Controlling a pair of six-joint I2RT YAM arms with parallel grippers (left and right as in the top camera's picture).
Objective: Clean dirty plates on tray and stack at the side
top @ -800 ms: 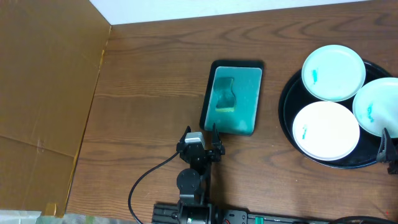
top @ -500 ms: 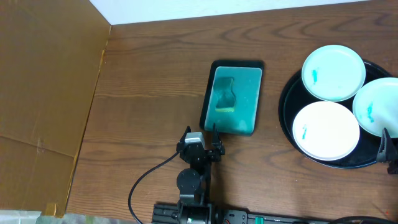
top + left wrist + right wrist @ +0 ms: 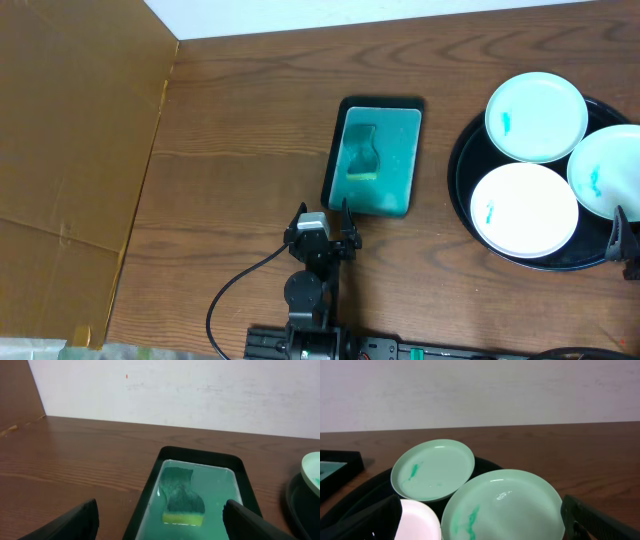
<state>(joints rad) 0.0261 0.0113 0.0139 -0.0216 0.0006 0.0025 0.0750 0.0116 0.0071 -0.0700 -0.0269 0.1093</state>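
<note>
Nothing has moved over the last moments: both arms sit where they were, so the cleaning has not begun. Our left claw hangs wide open and empty just short of the teal tray, where the sponge lies. Our right claw is spread wide too, holding nothing, at the near rim of the black tray. All three dirty plates lie on it, smears intact — none is stacked on the worktop.
</note>
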